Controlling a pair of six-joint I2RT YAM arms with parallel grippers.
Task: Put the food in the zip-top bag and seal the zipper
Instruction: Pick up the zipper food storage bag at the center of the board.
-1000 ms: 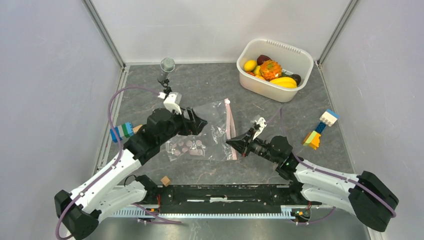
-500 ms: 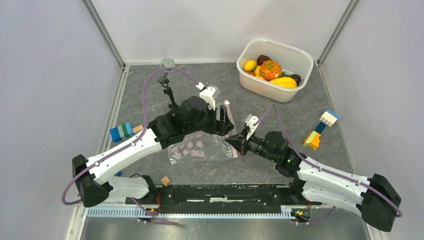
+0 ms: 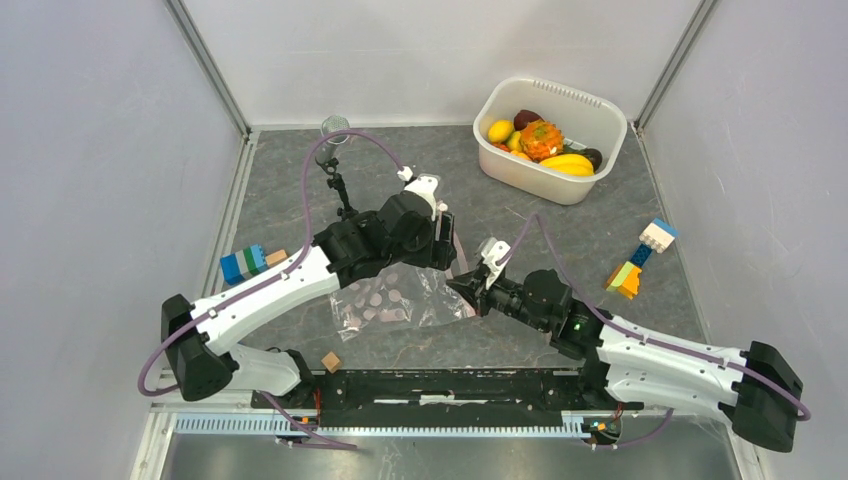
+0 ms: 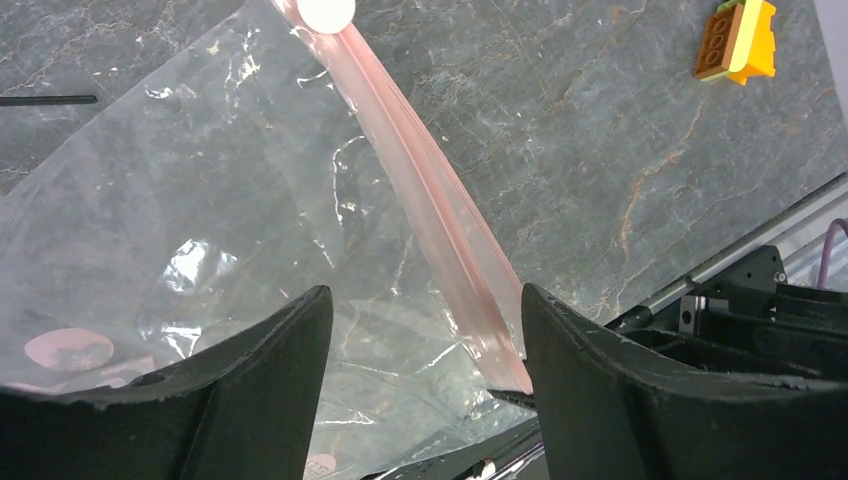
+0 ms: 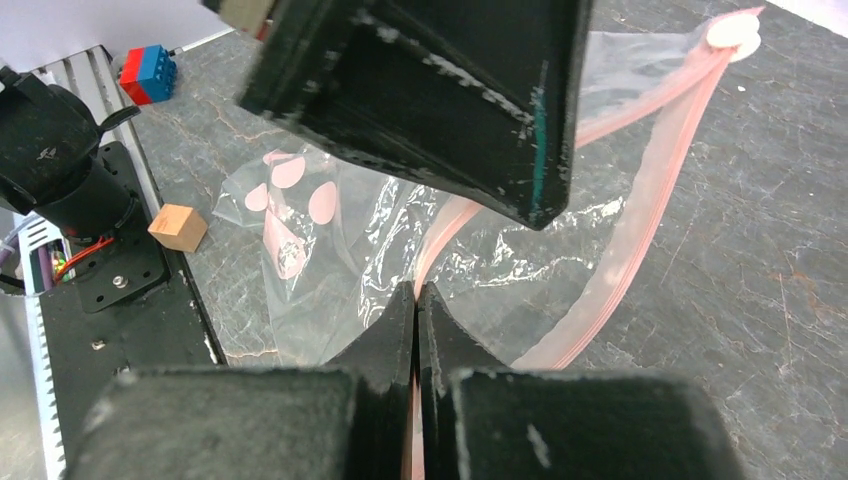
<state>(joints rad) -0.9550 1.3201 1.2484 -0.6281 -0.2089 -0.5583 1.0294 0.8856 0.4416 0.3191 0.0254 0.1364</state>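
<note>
On the counter (image 3: 300, 180), well to the left of the zip-top bag (image 3: 385, 300), there's a blue-and-green block stack (image 3: 243, 263), which isn't part of the job. The left jaws are right over the bag, spread wide with nothing in them. In the left wrist view they hang above the clear film with the zipper (image 4: 435, 225) running diagonally between them. The bag itself lies flat and crumpled in the middle of the counter, and nothing's inside except its printed pink dots.

At the bag's right edge, the right jaws are pressed together and pinching the zipper near its near end. The right wrist view shows the pink strip running straight into the closed tips.

Well beyond the bag to the far right, all the food (image 3: 545, 140) sits in the white tub (image 3: 605, 108).

So we reckon we're at the "get the mouth open" step. One side is anchored and the other jaws are lining up. For the next move, we think the left jaws need to drop onto the zipper a bit away from the right pinch. They'd have to catch just one layer of the lip and pull it away, so there's a gap to drop the food through. If they grab both layers, the mouth would probably stay shut.
</note>
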